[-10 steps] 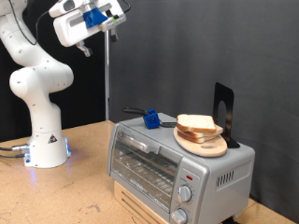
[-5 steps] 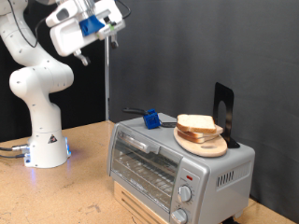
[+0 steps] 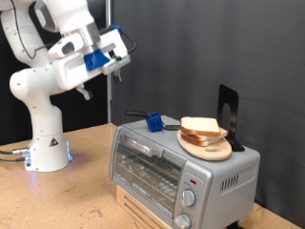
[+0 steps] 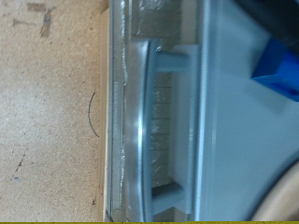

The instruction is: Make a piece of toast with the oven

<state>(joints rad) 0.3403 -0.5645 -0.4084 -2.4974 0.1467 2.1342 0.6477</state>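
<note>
While my hand hangs high in the air, up and to the exterior view's left of the oven, its fingers are apart; nothing shows between them. Through the wrist camera I look down on the oven's closed door and its handle, with bare bench beside it. On the oven's roof sits a wooden plate carrying the toast, well apart from my hand. A small blue object rests near the plate, and a black stand rises behind.
</note>
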